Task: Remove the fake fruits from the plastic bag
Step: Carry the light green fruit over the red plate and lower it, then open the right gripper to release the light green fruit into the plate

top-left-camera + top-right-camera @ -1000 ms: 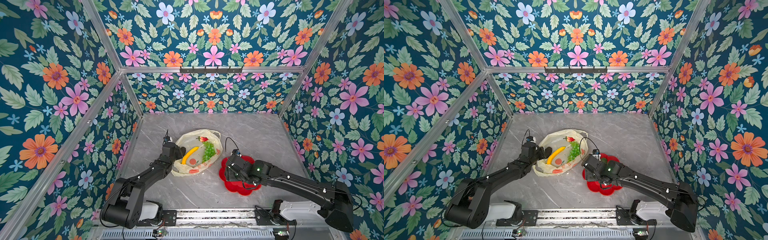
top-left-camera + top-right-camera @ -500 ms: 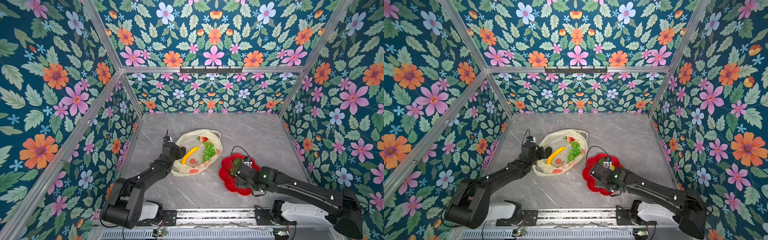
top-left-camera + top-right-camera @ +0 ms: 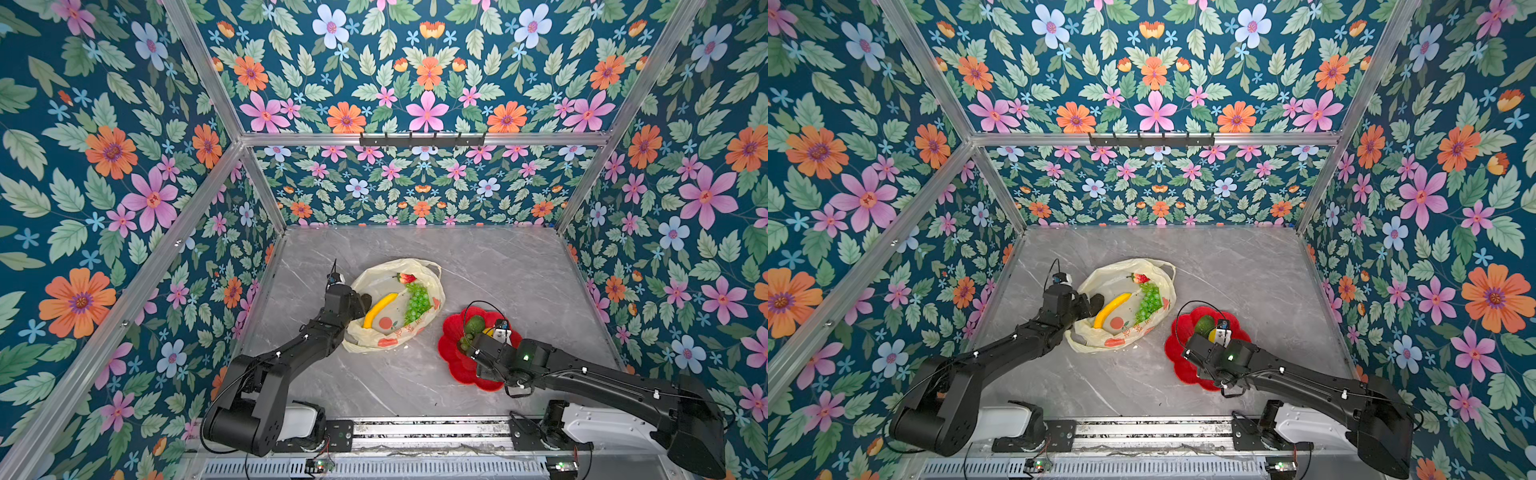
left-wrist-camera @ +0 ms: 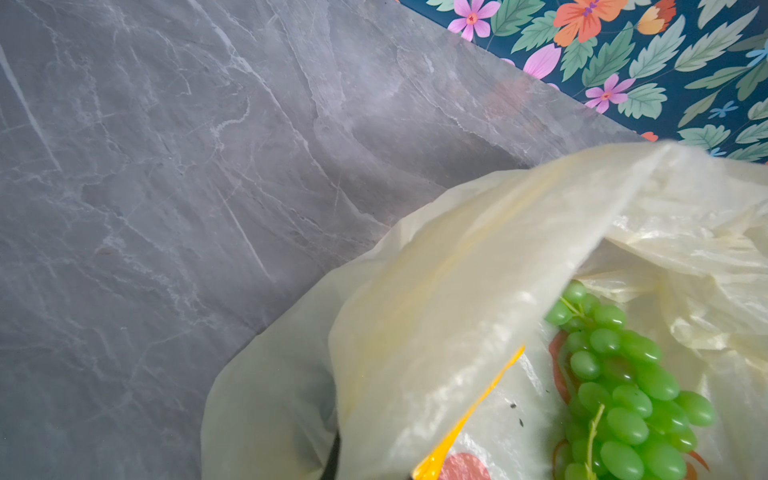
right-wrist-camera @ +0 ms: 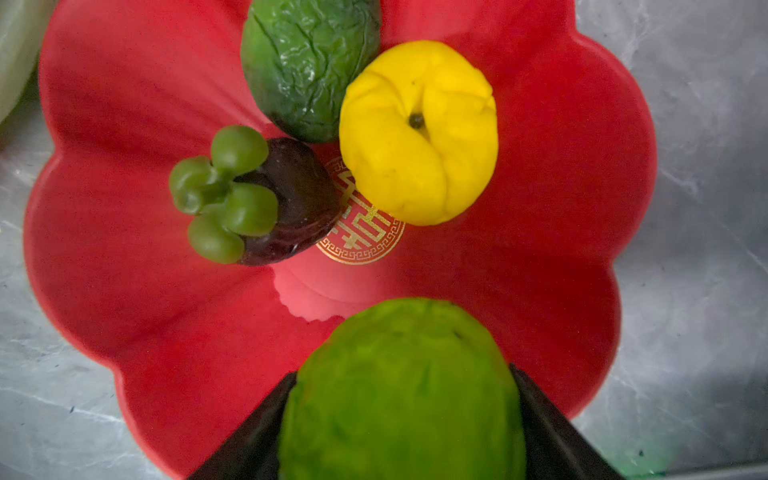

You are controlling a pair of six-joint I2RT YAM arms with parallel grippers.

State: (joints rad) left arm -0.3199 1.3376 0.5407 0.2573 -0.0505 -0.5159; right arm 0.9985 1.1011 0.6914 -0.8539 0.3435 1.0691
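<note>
Right wrist view: right gripper (image 5: 403,428) clamps its jaws on the bumpy lime-green fruit (image 5: 399,365) above the red plate (image 5: 561,208), near right. Farther left, left gripper (image 3: 360,301) pinches its jaws together on the rim of the plastic bag (image 3: 370,337); banana (image 3: 379,308), grapes (image 3: 417,302) and strawberry (image 3: 407,277) lie inside.

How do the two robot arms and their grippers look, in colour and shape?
The left arm and right arm are matte black with rounded joints, white base housings and thin black cables. A green light glows on the right. Fingers are black wedges.

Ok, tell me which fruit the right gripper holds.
The lime-green fruit, clamped in the right gripper; avocado, citrus and mangosteen lie loose on the plate.
</note>
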